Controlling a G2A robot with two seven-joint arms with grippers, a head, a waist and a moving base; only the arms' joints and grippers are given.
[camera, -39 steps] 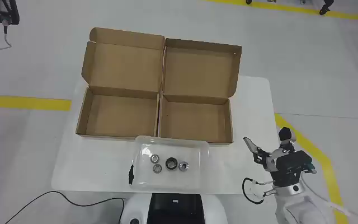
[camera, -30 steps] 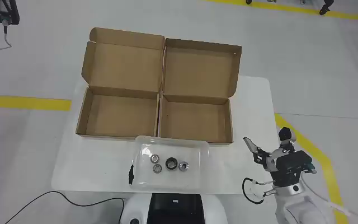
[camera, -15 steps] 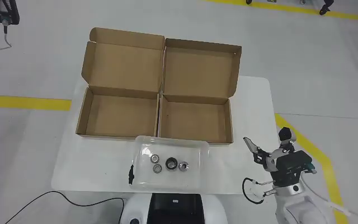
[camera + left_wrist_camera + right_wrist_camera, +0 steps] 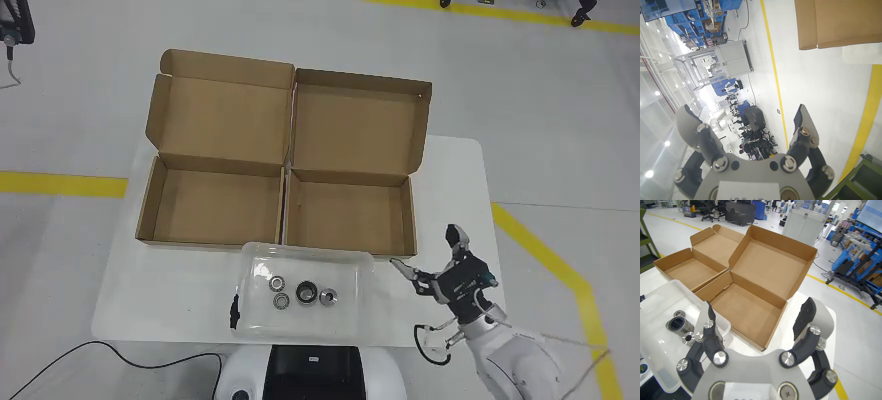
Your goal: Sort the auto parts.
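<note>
Swinging in over the white tabletop's (image 4: pixel 455 180) right edge, the wide-open right tool (image 4: pixel 428 250) neared the clear plastic tray (image 4: pixel 305 246) of round metal parts (image 4: pixel 306 293); sorting looked unstarted.

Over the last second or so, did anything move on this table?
The right gripper swung inward over the table, ending closer to the clear tray. It is open and has taken hold of nothing. The metal parts in the tray and both cardboard boxes stayed where they were.
</note>
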